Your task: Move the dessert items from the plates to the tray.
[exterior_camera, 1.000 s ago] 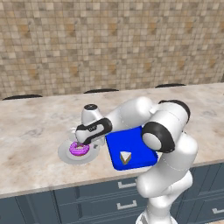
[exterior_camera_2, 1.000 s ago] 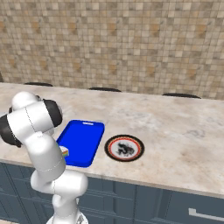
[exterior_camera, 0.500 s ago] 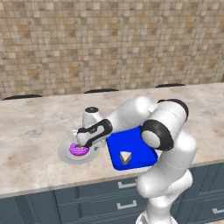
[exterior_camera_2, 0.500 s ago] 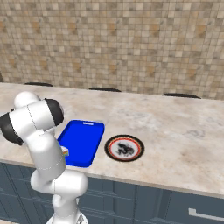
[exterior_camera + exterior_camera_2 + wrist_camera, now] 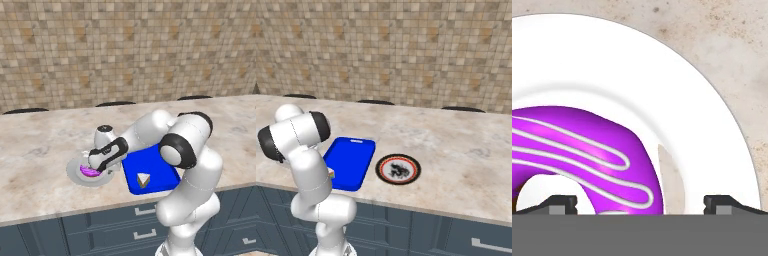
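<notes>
Over the grey plate, left end of the desk: my jaws (image 5: 95, 169) hang low above the doughnut (image 5: 90, 171).
Jaws: spread fully wide, holding nothing; in the hand view one fingertip (image 5: 562, 204) stands over the ring's hole and the other over bare plate, so one side of the ring lies between them.
Doughnut: purple icing with white stripes, resting on the light grey plate (image 5: 75, 176), not yet lifted.
Cake wedge: already on the blue tray (image 5: 156, 181), near its front edge, at (image 5: 143, 180).
Patterned plate: to the right of the tray on the desk (image 5: 456, 145), bare of dessert, at (image 5: 398, 169).
Step in hand, my judgement: final descent onto the second and last dessert item.
Next move calls for: lowering until my tips bracket the ring's side, closing gently so the icing is not crushed, then lifting and carrying right to a free part of the tray, clear of the wedge.
Arm pose: reaching forward and left from the base, elbow high, forearm sloping down, wrist pointing my hand nearly straight down at the plate.
</notes>
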Robot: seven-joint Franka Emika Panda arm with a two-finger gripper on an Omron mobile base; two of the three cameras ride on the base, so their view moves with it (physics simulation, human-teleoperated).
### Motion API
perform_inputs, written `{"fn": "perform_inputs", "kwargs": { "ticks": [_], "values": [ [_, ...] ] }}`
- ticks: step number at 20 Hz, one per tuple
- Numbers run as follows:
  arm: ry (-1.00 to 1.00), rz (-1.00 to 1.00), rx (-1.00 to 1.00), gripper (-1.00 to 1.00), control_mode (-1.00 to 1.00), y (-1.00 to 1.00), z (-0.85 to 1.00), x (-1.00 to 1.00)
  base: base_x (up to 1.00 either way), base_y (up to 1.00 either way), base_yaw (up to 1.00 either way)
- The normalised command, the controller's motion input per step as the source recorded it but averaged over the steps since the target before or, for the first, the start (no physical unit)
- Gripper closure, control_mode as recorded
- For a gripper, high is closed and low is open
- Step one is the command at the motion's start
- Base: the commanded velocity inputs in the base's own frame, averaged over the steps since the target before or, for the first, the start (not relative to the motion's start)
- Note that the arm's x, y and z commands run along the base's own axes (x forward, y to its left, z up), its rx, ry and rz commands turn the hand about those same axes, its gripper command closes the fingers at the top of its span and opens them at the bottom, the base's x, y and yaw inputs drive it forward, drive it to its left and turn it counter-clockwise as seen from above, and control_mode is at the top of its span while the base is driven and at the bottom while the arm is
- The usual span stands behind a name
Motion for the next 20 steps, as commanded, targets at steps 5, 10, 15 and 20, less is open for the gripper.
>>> {"fn": "perform_inputs", "kwargs": {
  "ticks": [5, 10, 15, 20],
  "values": [
    [0.01, 0.00, 0.00, -1.00, -1.00, 0.00, -0.15, 0.00, 0.00, 0.00, 0.00],
    [0.03, 0.00, 0.00, 1.00, -1.00, 0.00, -0.06, 0.00, 0.00, 0.00, 0.00],
    [0.00, 0.00, 0.00, 1.00, -1.00, 0.00, 0.00, 0.00, 0.00, 0.00, 0.00],
    [0.00, 0.00, 0.00, 1.00, -1.00, 0.00, 0.00, 0.00, 0.00, 0.00, 0.00]
  ]
}}
